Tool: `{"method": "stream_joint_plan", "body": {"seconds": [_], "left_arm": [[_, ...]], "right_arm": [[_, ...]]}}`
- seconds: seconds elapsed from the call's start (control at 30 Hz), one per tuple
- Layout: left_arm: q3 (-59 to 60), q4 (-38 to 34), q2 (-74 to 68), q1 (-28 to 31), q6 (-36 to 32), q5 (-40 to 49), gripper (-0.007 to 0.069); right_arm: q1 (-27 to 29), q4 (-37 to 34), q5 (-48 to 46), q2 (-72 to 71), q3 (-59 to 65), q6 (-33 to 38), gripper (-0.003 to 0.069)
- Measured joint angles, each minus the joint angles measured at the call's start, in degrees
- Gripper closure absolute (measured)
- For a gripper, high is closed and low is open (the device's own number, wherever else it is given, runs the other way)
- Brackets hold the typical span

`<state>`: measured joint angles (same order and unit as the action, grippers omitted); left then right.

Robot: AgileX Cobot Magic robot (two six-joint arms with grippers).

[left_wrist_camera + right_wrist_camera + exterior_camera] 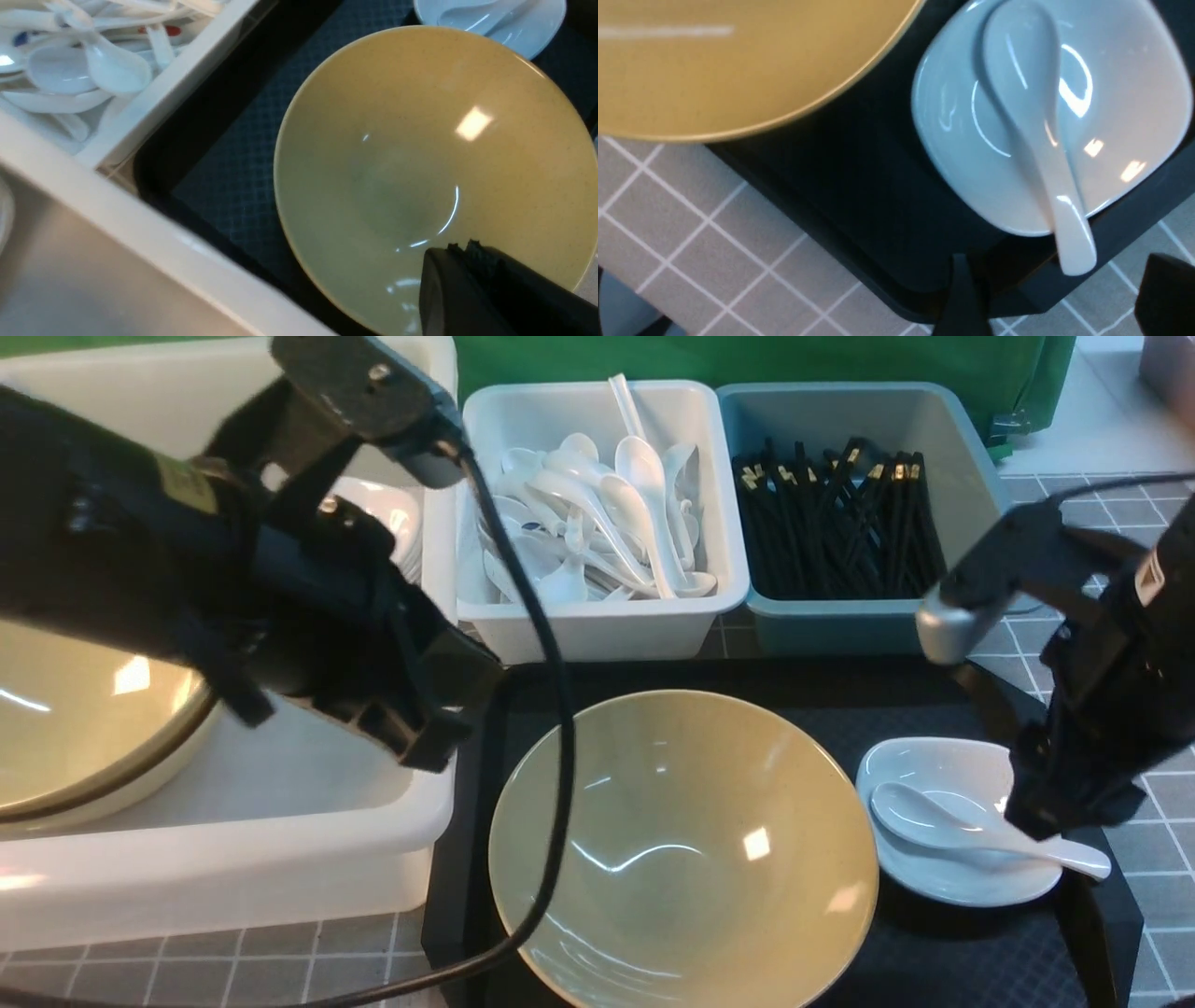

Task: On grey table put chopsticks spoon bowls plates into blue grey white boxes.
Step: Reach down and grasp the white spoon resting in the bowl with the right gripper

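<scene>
A tan bowl sits on the black tray, beside a small white plate that carries a white spoon. My right gripper hangs over the plate's right edge. In the right wrist view it is open, with the tip of the spoon's handle just ahead of the gap. My left gripper is over the large white box's right rim. In the left wrist view it is shut and empty above the bowl. Another tan bowl lies in the large box.
The small white box holds several spoons. The blue-grey box holds black chopsticks. Both stand behind the tray. Grey gridded table shows at the right. White dishes show behind my left arm.
</scene>
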<state>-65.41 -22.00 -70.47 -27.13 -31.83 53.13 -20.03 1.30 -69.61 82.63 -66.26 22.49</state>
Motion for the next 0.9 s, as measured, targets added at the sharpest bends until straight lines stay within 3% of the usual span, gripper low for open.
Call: {"method": "stream_joint_plan", "body": {"seconds": [0.3,0.53,0.9], "left_arm": [[-5.76,-6.31,-8.90,-6.59,-9.28,-2.30,0.0636],[-13.98,-6.31,-14.53,-10.13,-9.52,0.09,0.0636],[-14.35,-2.38,-16.37,-10.13,-9.47,3.34,0.0636]], "right_arm": [[0.00,-0.05,5.12,0.26,3.71,5.12,0.0167],[0.00,1.77,9.06,3.54,5.23,5.62,0.0168],[0.00,5.89,14.47,13.11,5.23,5.62,0.0170]]}}
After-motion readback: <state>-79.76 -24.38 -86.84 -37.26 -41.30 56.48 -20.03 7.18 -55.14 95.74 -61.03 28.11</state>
